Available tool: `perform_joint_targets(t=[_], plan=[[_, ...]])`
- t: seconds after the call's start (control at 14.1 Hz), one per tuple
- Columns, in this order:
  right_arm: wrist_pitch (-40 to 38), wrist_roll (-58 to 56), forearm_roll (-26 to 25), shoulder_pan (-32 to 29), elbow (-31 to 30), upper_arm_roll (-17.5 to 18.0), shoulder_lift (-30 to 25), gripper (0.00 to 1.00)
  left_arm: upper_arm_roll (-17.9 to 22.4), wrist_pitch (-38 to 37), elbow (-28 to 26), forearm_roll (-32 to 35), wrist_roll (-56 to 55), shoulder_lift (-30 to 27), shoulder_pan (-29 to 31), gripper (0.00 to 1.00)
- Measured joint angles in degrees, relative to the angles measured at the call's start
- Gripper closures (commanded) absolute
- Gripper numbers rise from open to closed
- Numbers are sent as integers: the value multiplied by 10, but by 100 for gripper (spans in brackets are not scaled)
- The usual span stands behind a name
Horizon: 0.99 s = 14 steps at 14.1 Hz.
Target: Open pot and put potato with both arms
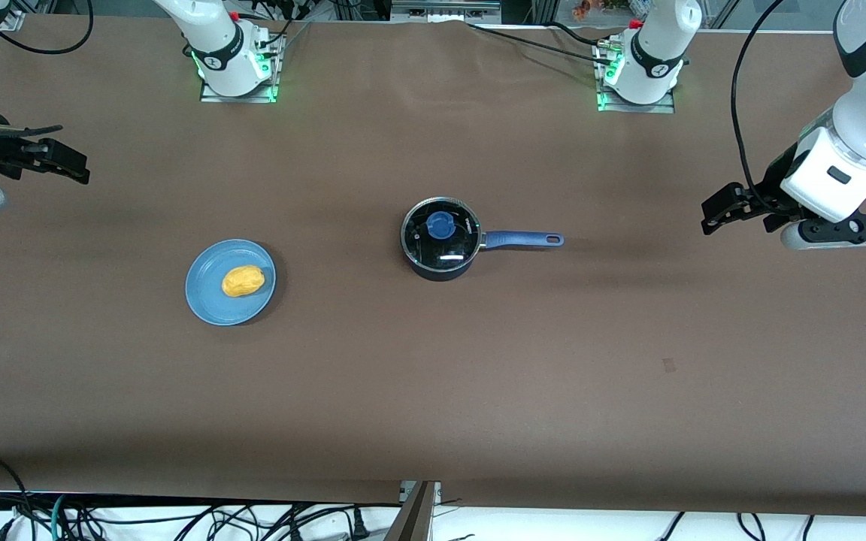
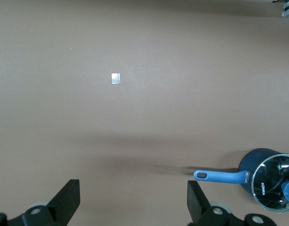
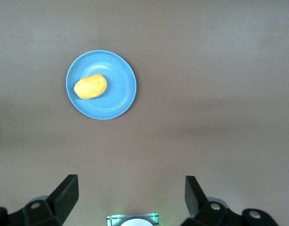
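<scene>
Nothing begun: the glass lid (image 1: 441, 231) covers the small black blue-handled pot (image 1: 439, 264); the yellow-orange potato (image 1: 243, 281) lies on the light-blue plate (image 1: 211, 304), at the pot's eight o'clock. The left gripper (image 2: 130, 200) and right gripper (image 3: 129, 195) hang wide open and empty over the table's ends. Next, the left likely needs the blue lid knob (image 1: 440, 224).

One pot (image 1: 440, 244), one lid (image 1: 441, 233), one potato (image 1: 243, 281), one plate (image 1: 204, 297), two arms.

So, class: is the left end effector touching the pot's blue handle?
Apart. The front view shows the left end effector hanging over bare table at the left arm's end, a wide stretch of brown surface between it and the pot handle.
</scene>
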Motion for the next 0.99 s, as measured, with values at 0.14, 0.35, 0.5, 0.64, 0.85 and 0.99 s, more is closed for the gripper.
perform_joint_targets(t=[0.14, 0.35, 0.5, 0.64, 0.85, 0.99], plan=[[0, 0, 0, 0, 0, 0, 1, 0, -4, -15, 0, 10, 0, 13, -1, 0], [2, 0, 0, 0, 1, -2, 3, 0, -4, -33, 2, 32, 0, 28, -1, 0], [3, 0, 0, 0, 5, -1, 5, 0, -3, -44, 8, 30, 0, 28, 0, 0], [3, 0, 0, 0, 9, -1, 8, 0, -5, -71, 11, 1, -18, 29, -2, 0], [14, 0, 1, 1, 9, 1, 16, 0, -15, -82, 16, -21, -119, 47, -47, 0], [25, 0, 1, 1, 9, 1, 25, 0, -19, -79, 37, -40, -195, 84, -106, 0]])
